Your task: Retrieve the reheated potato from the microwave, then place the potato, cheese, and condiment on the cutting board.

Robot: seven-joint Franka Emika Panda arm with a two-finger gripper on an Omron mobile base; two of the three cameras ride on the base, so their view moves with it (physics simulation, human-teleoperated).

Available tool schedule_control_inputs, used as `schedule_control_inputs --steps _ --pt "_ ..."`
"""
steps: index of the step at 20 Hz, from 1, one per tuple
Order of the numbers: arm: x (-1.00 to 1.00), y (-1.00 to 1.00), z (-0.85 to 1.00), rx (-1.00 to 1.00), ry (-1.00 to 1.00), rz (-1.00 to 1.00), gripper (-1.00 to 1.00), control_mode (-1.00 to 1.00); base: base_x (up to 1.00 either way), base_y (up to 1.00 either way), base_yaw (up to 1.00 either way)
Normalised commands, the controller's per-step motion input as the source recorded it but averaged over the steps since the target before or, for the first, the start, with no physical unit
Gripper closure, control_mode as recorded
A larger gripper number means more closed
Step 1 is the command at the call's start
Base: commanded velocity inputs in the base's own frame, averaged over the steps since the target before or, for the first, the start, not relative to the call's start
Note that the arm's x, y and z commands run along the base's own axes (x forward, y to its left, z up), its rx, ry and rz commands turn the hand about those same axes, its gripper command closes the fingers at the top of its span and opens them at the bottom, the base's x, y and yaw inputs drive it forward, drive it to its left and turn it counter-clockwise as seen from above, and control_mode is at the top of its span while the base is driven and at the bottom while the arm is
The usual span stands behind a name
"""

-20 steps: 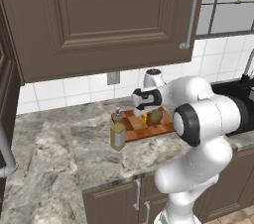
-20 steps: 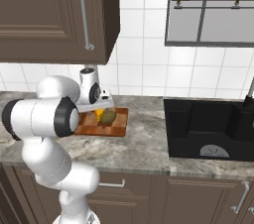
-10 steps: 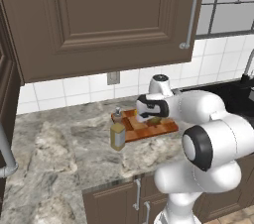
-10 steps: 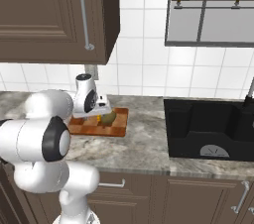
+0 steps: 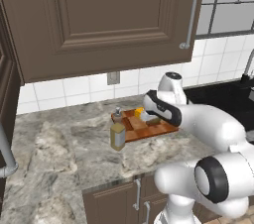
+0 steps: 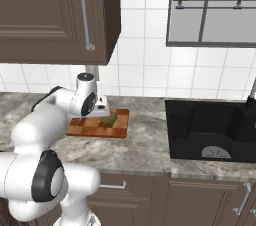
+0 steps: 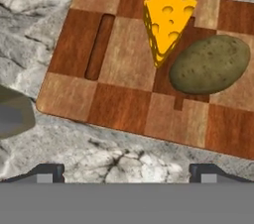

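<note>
The checkered wooden cutting board [image 5: 149, 128] [image 6: 95, 127] [image 7: 116, 101] lies on the marble counter. On it the yellow cheese [image 7: 166, 22] [image 5: 139, 113] wedge stands against the brownish-olive potato [image 7: 209, 64] [image 6: 108, 119]. The condiment [image 5: 117, 134] bottle stands on the counter just off the board's left near corner; its blurred top [image 7: 12, 116] shows at the hand view's left edge. My gripper [image 5: 150, 118] [image 6: 102, 113] [image 7: 127, 171] hovers over the board's near edge, open, with nothing between its fingers. The microwave is out of view.
A black sink [image 6: 212, 130] [image 5: 223, 94] is set into the counter to the right of the board. Dark upper cabinets [image 5: 99, 20] [image 6: 50, 15] hang overhead. Bare marble counter [image 5: 54, 143] stretches to the left of the bottle.
The elbow has swung right and toward the cameras, and the hand has sunk slightly over the board. The jaws stay open; potato, cheese and bottle have not moved.
</note>
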Motion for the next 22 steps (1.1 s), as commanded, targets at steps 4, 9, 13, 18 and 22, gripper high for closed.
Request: schedule_control_inputs --steps 4,9,13,18,22 --pt "-0.38 0.1 0.4 0.09 0.0 0.04 -1.0 -1.0 0.0 0.0 0.0" --pt "-0.33 0.25 0.28 0.07 0.0 0.13 -1.0 -1.0 0.0 0.0 0.0" --pt "-0.34 0.24 0.23 0.05 0.0 0.21 -1.0 -1.0 0.0 0.0 0.0" --pt "-0.32 0.22 0.13 0.03 -0.08 0.22 -1.0 -1.0 0.0 0.0 0.0" --pt "-0.14 0.23 0.02 0.01 -0.09 0.08 -1.0 -1.0 0.0 0.0 0.0"
